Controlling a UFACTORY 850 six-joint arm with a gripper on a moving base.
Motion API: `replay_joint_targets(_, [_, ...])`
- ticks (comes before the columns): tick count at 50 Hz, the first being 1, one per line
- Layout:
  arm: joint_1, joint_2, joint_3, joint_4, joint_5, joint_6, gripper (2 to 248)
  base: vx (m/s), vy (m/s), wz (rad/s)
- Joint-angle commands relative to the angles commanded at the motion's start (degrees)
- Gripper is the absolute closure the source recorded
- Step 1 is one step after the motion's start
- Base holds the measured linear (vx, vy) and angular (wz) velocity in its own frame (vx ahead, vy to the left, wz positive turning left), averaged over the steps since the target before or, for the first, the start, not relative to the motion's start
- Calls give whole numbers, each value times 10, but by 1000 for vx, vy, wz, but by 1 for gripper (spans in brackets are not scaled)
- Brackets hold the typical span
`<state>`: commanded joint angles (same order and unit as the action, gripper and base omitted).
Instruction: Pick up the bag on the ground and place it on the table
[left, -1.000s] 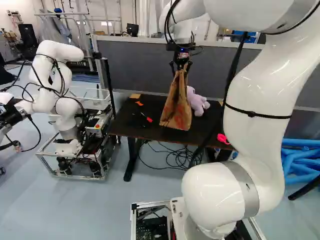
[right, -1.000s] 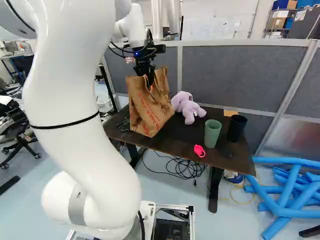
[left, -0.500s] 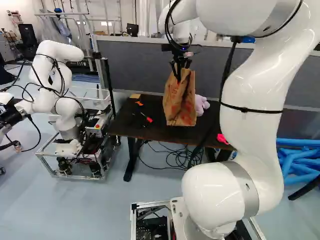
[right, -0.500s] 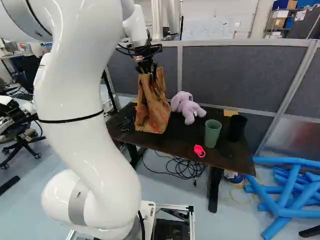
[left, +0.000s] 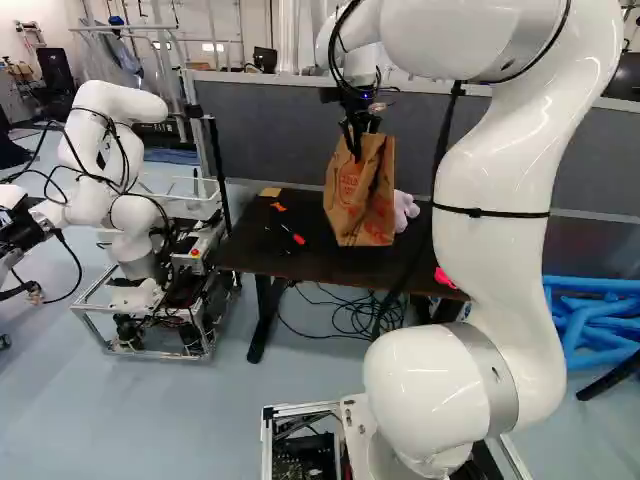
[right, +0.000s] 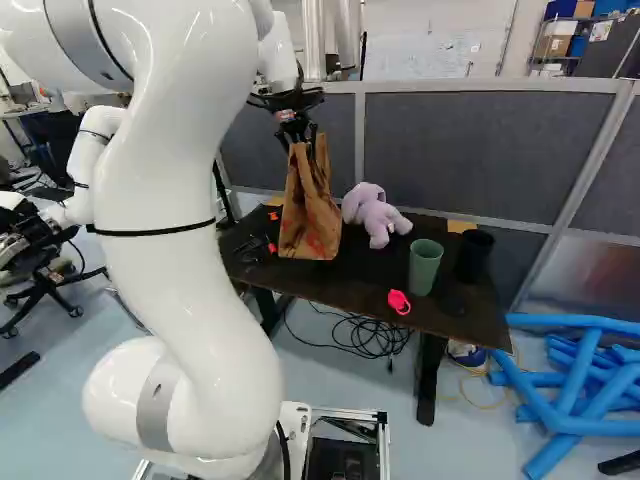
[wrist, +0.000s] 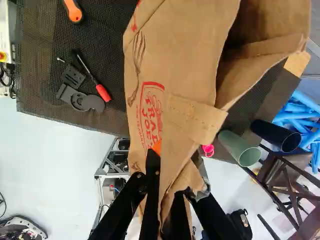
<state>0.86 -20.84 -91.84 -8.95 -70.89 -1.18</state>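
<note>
Bag (left: 360, 205) is over the left half of the table (right: 370, 300), between the screwdriver (wrist: 103, 93) near the left end and the plush toy (right: 374, 214); whether its base touches the top, I cannot tell. My gripper (left: 356, 140) is closed on the bag, paper pinched between the fingers near the mouth. Step in hand, as I judge it: setting down. I want to lower slowly and straight, base well inside the front edge, clear of toy and screwdriver, and stop once the sides begin to slacken. Then open gently and back off upward, in case a pad snags the paper and tips the bag. Bag itself: brown paper, red print on the side, close to upright, sides creased, top crumpled at the grip, mouth gaping in the wrist view. Looks light and soft; pressing down would likely buckle it.
</note>
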Motion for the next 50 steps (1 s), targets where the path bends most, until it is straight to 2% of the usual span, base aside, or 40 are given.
replay_joint_targets(22, [0, -20, -12, -13, 0, 0, 229, 0, 0, 0])
replay_joint_targets(40, [2, -32, 9, -25, 3, 0, 229, 0, 0, 0])
replay_joint_targets(50, [3, -36, 25, -25, 24, 0, 229, 0, 0, 0])
